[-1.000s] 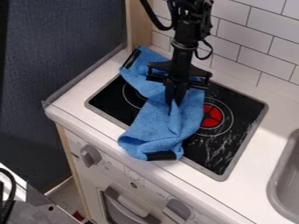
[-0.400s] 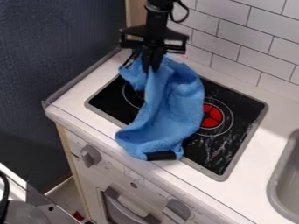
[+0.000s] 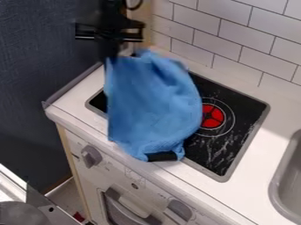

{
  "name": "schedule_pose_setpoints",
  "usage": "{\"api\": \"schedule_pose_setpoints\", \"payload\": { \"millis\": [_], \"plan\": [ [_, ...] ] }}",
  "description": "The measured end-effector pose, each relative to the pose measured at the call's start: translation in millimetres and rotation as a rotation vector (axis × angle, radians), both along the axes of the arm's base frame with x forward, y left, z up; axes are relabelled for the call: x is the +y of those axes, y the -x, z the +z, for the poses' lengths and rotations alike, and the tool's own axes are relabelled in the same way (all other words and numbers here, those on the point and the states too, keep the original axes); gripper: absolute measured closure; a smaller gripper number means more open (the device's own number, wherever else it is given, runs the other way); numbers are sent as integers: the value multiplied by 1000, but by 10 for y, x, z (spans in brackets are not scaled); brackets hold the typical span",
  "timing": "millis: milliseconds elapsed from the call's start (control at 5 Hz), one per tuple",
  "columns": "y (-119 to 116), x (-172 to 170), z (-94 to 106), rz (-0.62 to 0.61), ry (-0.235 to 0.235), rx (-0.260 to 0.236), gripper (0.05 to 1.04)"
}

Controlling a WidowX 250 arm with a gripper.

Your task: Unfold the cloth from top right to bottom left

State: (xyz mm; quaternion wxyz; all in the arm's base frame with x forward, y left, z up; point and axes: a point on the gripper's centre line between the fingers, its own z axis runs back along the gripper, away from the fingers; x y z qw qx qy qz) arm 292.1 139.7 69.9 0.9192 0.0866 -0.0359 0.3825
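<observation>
At the upper left, my gripper (image 3: 110, 58) is shut on the left upper edge of the blue cloth (image 3: 154, 101), holding that edge raised. The cloth hangs and spreads from there down over the left part of the black stove top, covering its left burner. Its lower end, with a black patch (image 3: 162, 156), rests at the stove's front edge. Part of the cloth's far edge lies near the back of the counter.
The stove top (image 3: 229, 147) shows a red burner (image 3: 212, 116) right of the cloth. A grey sink (image 3: 288, 176) is at the right edge, a tiled wall (image 3: 247, 48) behind, a dark panel (image 3: 47, 57) at left. Knobs line the front below.
My gripper has moved left and a little up from above the stove's middle, drawing the cloth's edge along. The bunched cloth has opened out into a wider sheet.
</observation>
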Motion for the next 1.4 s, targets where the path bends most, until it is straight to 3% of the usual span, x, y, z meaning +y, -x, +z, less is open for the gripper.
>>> {"api": "schedule_pose_setpoints", "payload": {
  "millis": [200,400,600,800,1000,1200,1400],
  "plan": [
    [158,236,-95,32,-50,6,1031],
    [174,307,-258,10,-71,-3,1031],
    [136,276,-500,-18,-32,-18,1014],
    [165,210,-583,-25,3,-33,867],
    [187,225,-579,-11,-25,-19,614],
    [193,232,-440,-2,-76,-20,296],
    [195,257,-302,20,-135,-24,78]
  ]
}}
